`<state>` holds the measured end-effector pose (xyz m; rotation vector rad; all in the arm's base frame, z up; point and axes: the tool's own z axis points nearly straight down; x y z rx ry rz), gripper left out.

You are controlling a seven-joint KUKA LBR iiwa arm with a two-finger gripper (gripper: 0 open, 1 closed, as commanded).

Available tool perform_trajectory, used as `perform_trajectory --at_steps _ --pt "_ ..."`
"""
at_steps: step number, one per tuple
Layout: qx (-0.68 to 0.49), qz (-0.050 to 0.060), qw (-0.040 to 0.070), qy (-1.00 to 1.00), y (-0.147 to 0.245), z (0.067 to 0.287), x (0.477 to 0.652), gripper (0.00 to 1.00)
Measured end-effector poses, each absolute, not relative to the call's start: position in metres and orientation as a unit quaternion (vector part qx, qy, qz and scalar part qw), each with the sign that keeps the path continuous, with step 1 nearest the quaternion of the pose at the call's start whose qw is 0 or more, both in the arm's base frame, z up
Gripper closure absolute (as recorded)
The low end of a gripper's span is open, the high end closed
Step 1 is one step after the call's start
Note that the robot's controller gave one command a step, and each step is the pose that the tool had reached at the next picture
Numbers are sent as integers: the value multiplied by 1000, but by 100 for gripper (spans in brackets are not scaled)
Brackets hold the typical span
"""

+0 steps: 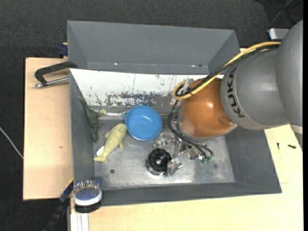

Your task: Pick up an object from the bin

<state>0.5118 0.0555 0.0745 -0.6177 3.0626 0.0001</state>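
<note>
Camera view had the claw [169,154] just beside a black ball [157,159] near the bin's [144,47] front wall, apart or together unclear; a nudge might roll it away.

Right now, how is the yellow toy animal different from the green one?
The yellow toy animal is pale and plump; the green toy animal is dark and thin. The yellow one lies beside the blue bowl; the green one lies along the left wall of the bin. Both are toy animals in the bin's left part.
</note>
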Motion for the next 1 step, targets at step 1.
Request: perform_trajectory --at_steps 1 --pt "-287 0 7 958 64 225 512 100"
